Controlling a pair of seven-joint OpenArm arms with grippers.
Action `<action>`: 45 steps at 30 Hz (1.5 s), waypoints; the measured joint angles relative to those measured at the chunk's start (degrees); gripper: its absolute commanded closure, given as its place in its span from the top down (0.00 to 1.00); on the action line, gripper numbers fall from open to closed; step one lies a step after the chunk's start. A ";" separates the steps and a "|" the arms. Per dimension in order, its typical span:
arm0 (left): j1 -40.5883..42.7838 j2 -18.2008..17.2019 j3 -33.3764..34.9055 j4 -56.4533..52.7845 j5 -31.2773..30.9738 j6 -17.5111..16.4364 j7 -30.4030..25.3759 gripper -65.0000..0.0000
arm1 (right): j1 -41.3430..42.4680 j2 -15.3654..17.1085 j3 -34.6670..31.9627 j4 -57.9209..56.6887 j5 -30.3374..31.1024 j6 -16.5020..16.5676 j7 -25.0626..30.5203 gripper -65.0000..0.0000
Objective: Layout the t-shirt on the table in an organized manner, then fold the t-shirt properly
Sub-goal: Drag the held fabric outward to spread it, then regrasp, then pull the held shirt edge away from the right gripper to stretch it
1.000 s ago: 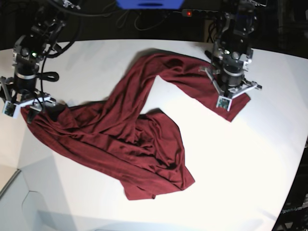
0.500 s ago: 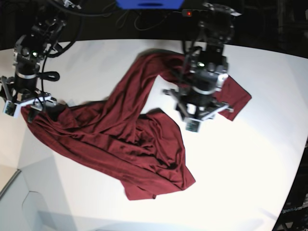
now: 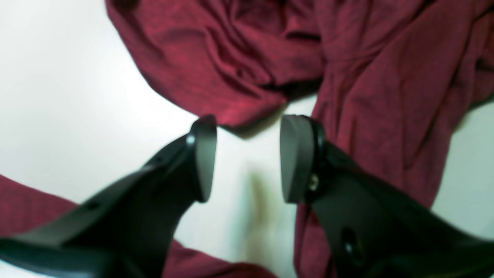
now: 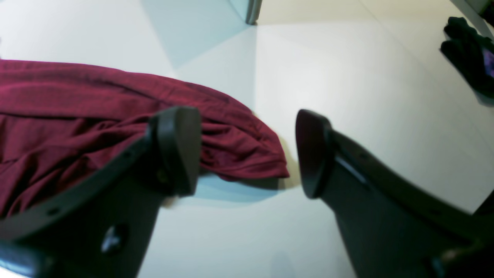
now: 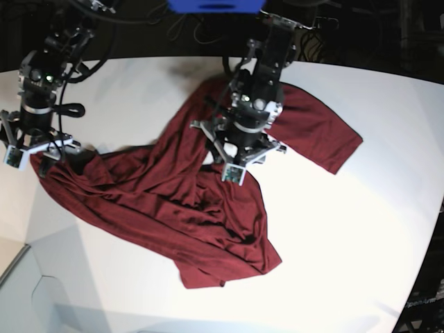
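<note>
The maroon t-shirt (image 5: 173,201) lies crumpled across the white table (image 5: 347,229), with one sleeve spread flat at the back right. My left gripper (image 5: 236,142) hovers over the shirt's middle. In the left wrist view it (image 3: 247,158) is open, with only bare table between the fingers and bunched t-shirt (image 3: 231,58) just ahead. My right gripper (image 5: 38,142) stands over the shirt's far left corner. Seen from the right wrist, it (image 4: 247,152) is open wide and a hem corner of the t-shirt (image 4: 77,116) lies below, between the fingers, ungripped.
The table's curved edge and a lower grey surface (image 5: 14,277) sit at the front left. A black object (image 4: 469,58) lies at the far right of the right wrist view. Dark equipment and cables run behind the table.
My left gripper opened, let go of the sleeve at the back right and swung leftward to the shirt's middle. The sleeve now lies flat. The right arm has not moved.
</note>
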 measured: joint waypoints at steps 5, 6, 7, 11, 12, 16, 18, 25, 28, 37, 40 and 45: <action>-2.82 0.02 -0.02 -2.99 -5.09 0.22 -1.01 0.41 | 0.00 0.02 0.00 -0.04 0.00 0.02 0.00 0.60; -3.43 0.02 -0.02 -3.76 -5.53 0.24 -0.96 0.41 | 0.00 0.02 -0.02 -0.04 0.00 0.02 0.00 0.60; -3.74 0.02 -0.02 -4.50 -5.55 0.24 -1.11 0.41 | 0.00 0.02 0.00 -0.04 0.00 0.02 0.02 0.60; -4.63 0.00 -0.02 -7.02 -5.95 0.24 -0.81 0.41 | 0.07 0.02 -0.02 -0.09 0.00 0.02 0.00 0.60; -4.96 0.00 -0.02 -7.52 -5.95 0.24 -0.81 0.41 | 0.17 0.02 -0.02 -0.11 0.00 0.02 -0.02 0.60; -5.95 0.00 -0.02 -9.49 -5.79 0.24 -1.16 0.41 | 0.17 0.35 -0.02 -0.26 0.00 0.02 0.11 0.60; -6.34 -0.24 0.07 -10.34 -5.73 0.24 -1.01 0.40 | 0.20 1.01 0.00 -0.31 0.02 0.02 0.20 0.60; -6.71 -2.12 0.20 -10.84 -6.10 0.39 -1.29 0.37 | 0.33 1.11 -0.02 -0.66 0.00 0.02 0.13 0.60; -6.97 -2.69 0.09 -11.76 -6.01 0.42 -2.64 0.27 | 0.35 1.14 -0.02 -0.66 0.00 0.02 0.17 0.60; -7.89 -2.43 -2.51 -14.03 -6.56 -0.04 -6.08 0.00 | 0.33 1.16 -0.02 -0.66 0.00 0.02 0.13 0.60; -5.49 -2.40 -7.85 -9.99 -6.10 -0.17 -4.63 0.00 | 0.50 1.29 -0.09 -0.70 0.00 0.02 0.11 0.60; -5.18 -6.71 -14.49 -4.50 -5.88 0.04 -4.44 0.00 | 0.48 1.77 -0.09 -0.70 0.04 0.02 0.13 0.60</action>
